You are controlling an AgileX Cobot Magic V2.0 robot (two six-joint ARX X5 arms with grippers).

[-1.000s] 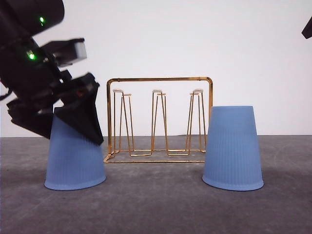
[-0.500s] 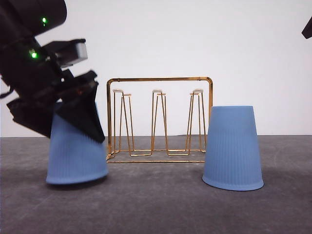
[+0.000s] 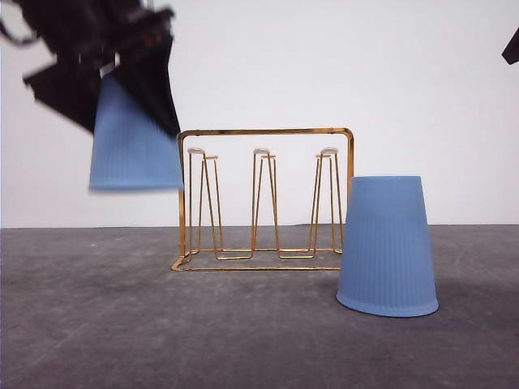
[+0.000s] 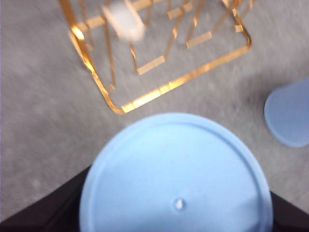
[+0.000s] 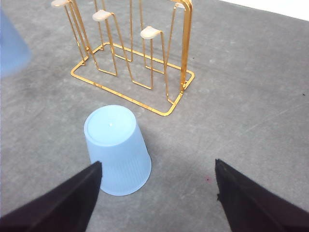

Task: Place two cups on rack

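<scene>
My left gripper (image 3: 122, 93) is shut on a light-blue ribbed cup (image 3: 134, 142) and holds it upside down in the air, left of the gold wire rack (image 3: 263, 198). The cup's rim hangs below the prong tops. In the left wrist view the cup's flat base (image 4: 178, 174) sits between dark fingers (image 4: 43, 212), with the rack (image 4: 145, 96) beyond it. The second cup (image 3: 388, 247) stands upside down on the table, right of the rack. My right gripper (image 5: 159, 193) is open above the table, near that cup (image 5: 118, 150) and the rack (image 5: 130, 63).
The grey table (image 3: 243, 340) runs to a white wall behind the rack. A tip of the right arm (image 3: 512, 47) shows at the upper right edge of the front view. The lifted cup appears blurred (image 5: 9, 43) in the right wrist view.
The left gripper has lifted its cup off the table, straight up and slightly right, to the height of the rack's top. The second cup and the rack have not moved.
</scene>
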